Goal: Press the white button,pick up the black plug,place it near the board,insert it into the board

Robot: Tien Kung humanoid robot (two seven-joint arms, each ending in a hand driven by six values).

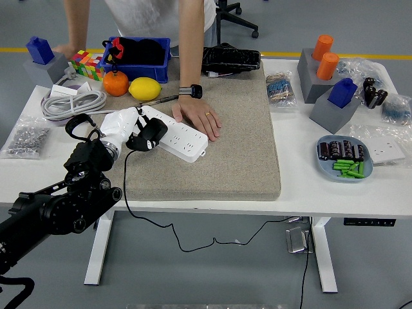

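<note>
Plug (pixel 147 134), black, sits left of centre in the frame, gripped in the black fingers (pixel 132 120) of the left robot hand (pixel 125 129), right over the left end of the board (pixel 174 133); whether its prongs are in a socket cannot be told. Its black cable (pixel 129 199) drops from the plug over the front edge of the table (pixel 309 193) and loops below. The board is a white power strip lying slantwise on a beige mat (pixel 225 148), its left end up by the robot hand and its right end lower toward the mat's middle. A person stands at the far side, at the top of the frame; one hand (pixel 201 119), with a ring and a watch at the wrist, lies flat on the mat touching the board's right part, while the other hand (pixel 64 50) rests on the table at upper left. Behind the board lie a lemon (pixel 145 88) and an orange (pixel 116 83), just in front of a blue bin (pixel 138 59). A coiled grey cable (pixel 72 103) lies at the left, near the robot's black arm (pixel 58 206), which comes in from the lower left corner. At the right of the table a blue dish (pixel 341 159) holds small green and dark parts, well apart from the mat.
</note>
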